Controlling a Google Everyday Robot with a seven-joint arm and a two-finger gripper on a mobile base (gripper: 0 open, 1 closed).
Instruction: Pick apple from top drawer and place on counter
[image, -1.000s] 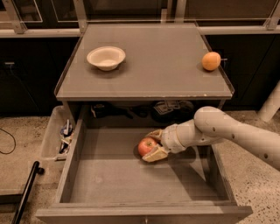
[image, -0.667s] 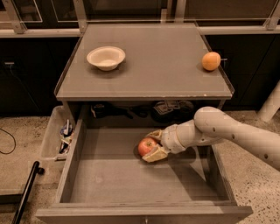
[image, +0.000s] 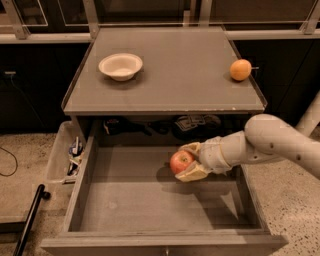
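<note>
The wide, shallow grey wooden drawer (image: 150, 210) stands pulled out, its flat bottom bare across most of its width. Inside it, toward the back right, the tool (image: 183, 162) of the pale beige arm (image: 280, 142) reaches in over the drawer's right wall. Its two cream fingers (image: 194, 173) are closed part-way, one above and one below the small round red apple (image: 179, 161), and clamp it between them. The apple hangs over the right half of the drawer's floor, with a dark shadow just under and beside it. It does not touch the floor.

Above and behind the drawer lies the flat grey-brown surface (image: 175, 80) of the cabinet. A shallow white round bowl (image: 120, 65) rests over the drawer's left side, and a plain orange round fruit (image: 240, 69) sits over its right side, near the edge.

Behind the drawer's back wall, under the surface, dark items (image: 195, 122) lie in shadow. Just left of the drawer sits a clear plastic bin (image: 57, 160) holding small clutter. A black pole (image: 30, 220) lies on the floor left of the drawer's front corner.
</note>
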